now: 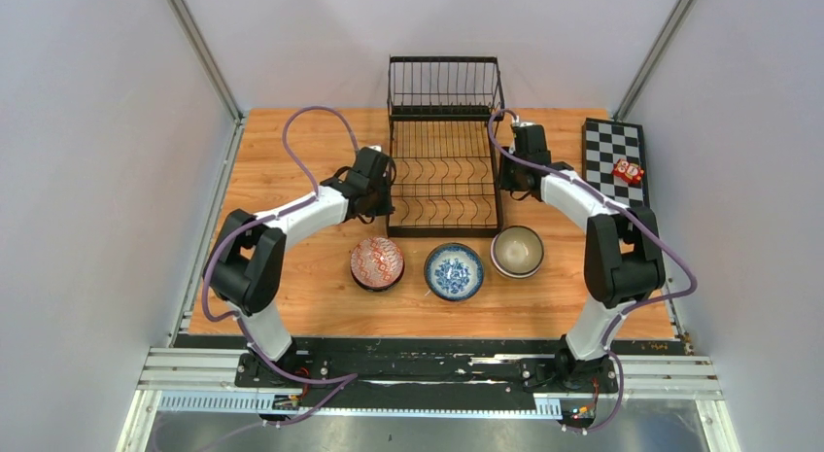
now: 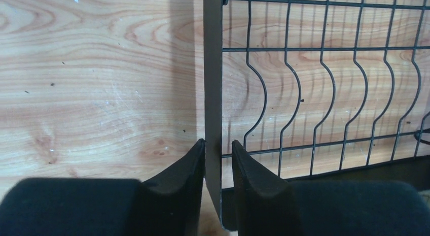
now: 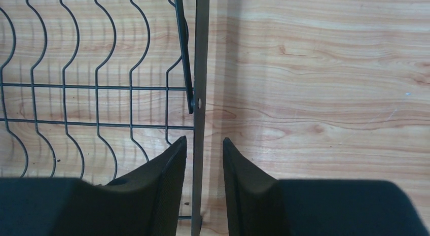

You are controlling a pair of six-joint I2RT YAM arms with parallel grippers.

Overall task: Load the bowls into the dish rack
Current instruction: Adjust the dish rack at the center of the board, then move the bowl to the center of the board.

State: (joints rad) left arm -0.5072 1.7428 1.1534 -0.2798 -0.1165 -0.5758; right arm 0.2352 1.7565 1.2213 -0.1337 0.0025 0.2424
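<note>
Wooden tabletop (image 1: 311,311): dish rack (image 1: 444,185), side rails (image 2: 213,68) straddled by left gripper (image 2: 218,141) and right gripper (image 3: 204,139), jaws slightly parted, presumably squaring it; three bowls (image 1: 454,271) await.

The dish rack (image 1: 445,230) is black; there is a red-patterned bowl (image 1: 377,262), a blue-and-white floral bowl (image 1: 454,271), a cream bowl (image 1: 517,251).

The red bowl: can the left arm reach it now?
Probably yes. The red bowl lies close by, nothing between. But the left gripper straddles the side bar of the rack and must lift clear first.
</note>
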